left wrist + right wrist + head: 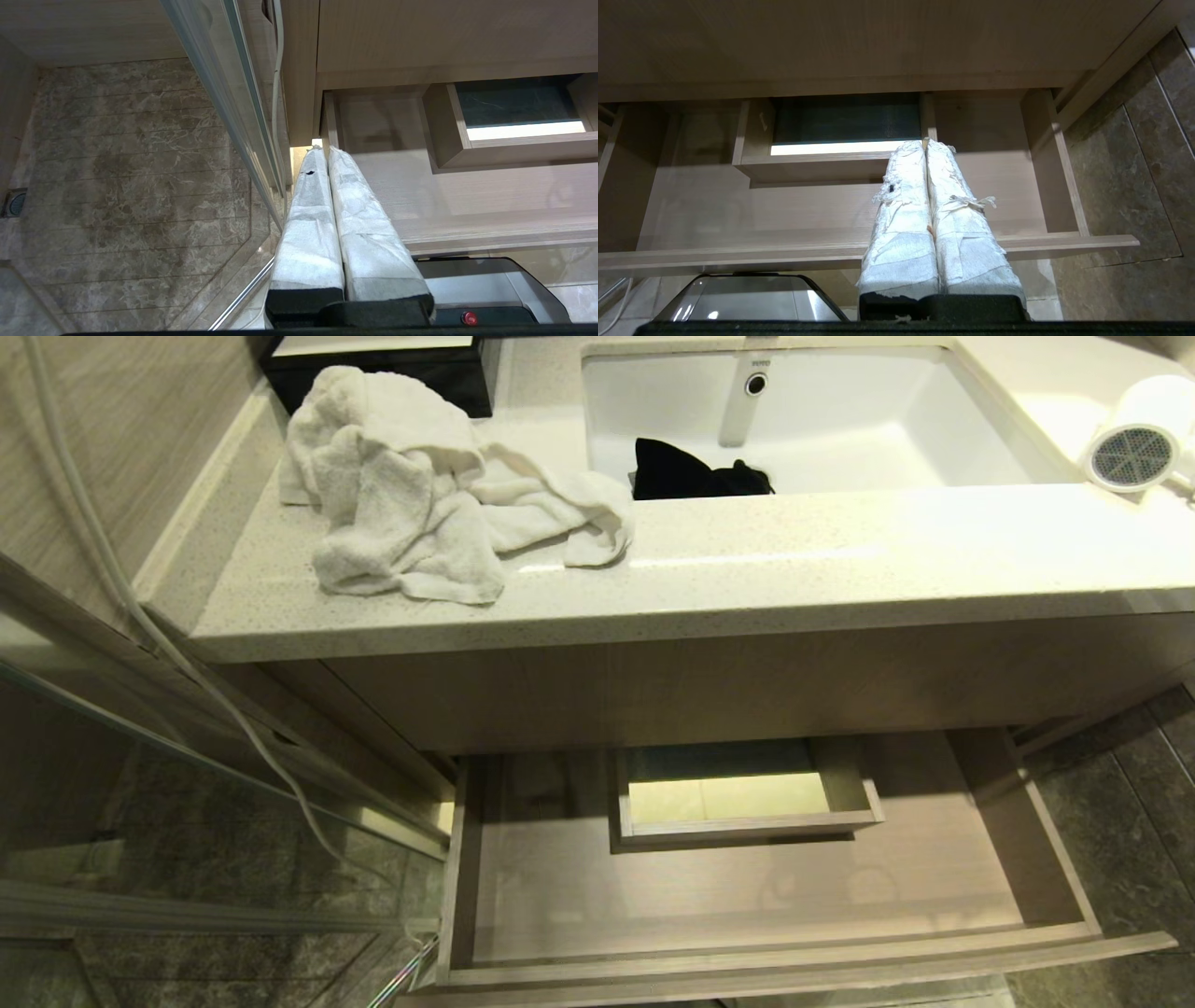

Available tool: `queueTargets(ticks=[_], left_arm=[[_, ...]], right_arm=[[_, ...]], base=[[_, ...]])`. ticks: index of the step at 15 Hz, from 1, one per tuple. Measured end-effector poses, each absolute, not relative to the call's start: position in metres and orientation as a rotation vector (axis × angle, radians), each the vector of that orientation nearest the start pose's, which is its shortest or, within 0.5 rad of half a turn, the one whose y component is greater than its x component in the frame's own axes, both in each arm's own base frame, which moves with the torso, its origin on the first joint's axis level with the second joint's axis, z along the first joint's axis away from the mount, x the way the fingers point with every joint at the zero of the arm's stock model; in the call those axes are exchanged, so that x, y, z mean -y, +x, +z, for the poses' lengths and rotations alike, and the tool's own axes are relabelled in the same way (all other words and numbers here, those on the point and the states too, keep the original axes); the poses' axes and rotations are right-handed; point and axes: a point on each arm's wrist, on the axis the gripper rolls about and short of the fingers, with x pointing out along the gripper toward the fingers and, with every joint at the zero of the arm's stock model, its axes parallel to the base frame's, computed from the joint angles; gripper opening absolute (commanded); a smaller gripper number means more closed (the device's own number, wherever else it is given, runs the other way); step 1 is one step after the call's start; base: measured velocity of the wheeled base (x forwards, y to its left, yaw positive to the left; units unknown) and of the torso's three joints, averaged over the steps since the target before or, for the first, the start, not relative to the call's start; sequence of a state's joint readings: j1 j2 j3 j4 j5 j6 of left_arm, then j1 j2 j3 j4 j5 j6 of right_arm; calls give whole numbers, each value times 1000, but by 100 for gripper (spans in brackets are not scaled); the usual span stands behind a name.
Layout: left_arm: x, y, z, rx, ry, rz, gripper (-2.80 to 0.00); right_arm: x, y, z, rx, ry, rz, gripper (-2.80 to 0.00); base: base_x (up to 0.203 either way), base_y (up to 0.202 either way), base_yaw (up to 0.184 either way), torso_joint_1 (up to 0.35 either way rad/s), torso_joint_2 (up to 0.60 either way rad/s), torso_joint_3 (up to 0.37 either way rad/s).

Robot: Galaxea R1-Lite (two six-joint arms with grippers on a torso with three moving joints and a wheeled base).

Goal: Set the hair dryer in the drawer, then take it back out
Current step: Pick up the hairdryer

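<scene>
- On the countertop's (747, 569) far right corner, beside the sink (840, 429), lies the hair dryer (1144, 439).
- Below, the drawer (747, 887) stands open.
- Left gripper (322, 151) and right gripper (926, 142) hang before it, fingers pressed together, holding nothing.

Overhead light glares on countertop (840, 560) toward 2 o'clock, washing out hair dryer (1141, 439). Drawer (747, 896) interior dim, shadowed at rear. Frame edges bowed; focus sharp.
</scene>
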State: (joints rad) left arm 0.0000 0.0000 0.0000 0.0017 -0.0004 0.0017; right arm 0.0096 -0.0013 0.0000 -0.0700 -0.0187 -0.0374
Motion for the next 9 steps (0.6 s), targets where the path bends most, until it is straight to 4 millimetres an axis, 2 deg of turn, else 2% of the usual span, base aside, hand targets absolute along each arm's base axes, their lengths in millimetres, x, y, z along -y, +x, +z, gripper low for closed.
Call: queueTargets(ticks=[6, 9], left_arm=[[0, -23, 75, -1, 2, 0, -280], [0, -23, 75, -1, 1, 0, -280]], right_arm=[[1, -23, 82, 68, -27, -6, -280], [0, -23, 82, 66, -28, -2, -280]], base=[[0, 0, 0, 0, 0, 0], [1, 11, -109, 4, 2, 2]])
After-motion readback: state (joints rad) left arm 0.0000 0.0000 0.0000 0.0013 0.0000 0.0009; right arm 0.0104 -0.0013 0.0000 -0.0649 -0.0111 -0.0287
